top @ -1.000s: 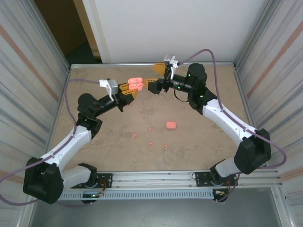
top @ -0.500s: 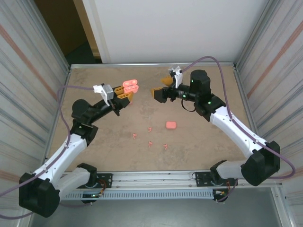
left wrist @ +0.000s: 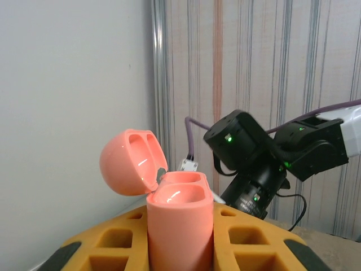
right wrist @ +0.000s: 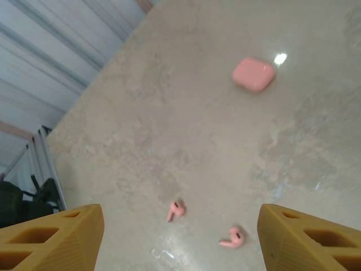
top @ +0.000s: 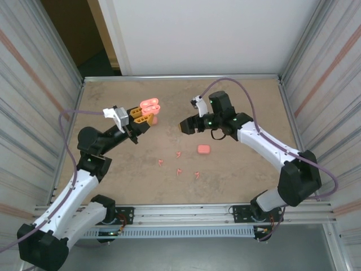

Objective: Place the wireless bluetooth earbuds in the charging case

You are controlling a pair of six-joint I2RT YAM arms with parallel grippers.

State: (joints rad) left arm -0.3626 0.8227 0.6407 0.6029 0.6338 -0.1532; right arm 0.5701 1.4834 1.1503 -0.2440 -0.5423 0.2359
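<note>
Case [left wrist: 179, 226], lid open, in left gripper [top: 142, 116]

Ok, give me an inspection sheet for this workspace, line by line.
Surface: mottled tan table.
Job's things: open pink case held upright, lid up; closed pink case lying on the table; four earbuds loose on the table beside it.
Clutter: nothing seen.
Grippers: left gripper shut on the open pink case; right gripper open, empty, above the table.
Cables: a purple cable loops off each arm.
Surroundings: ribbed metal walls at the sides, white panel behind.
</note>
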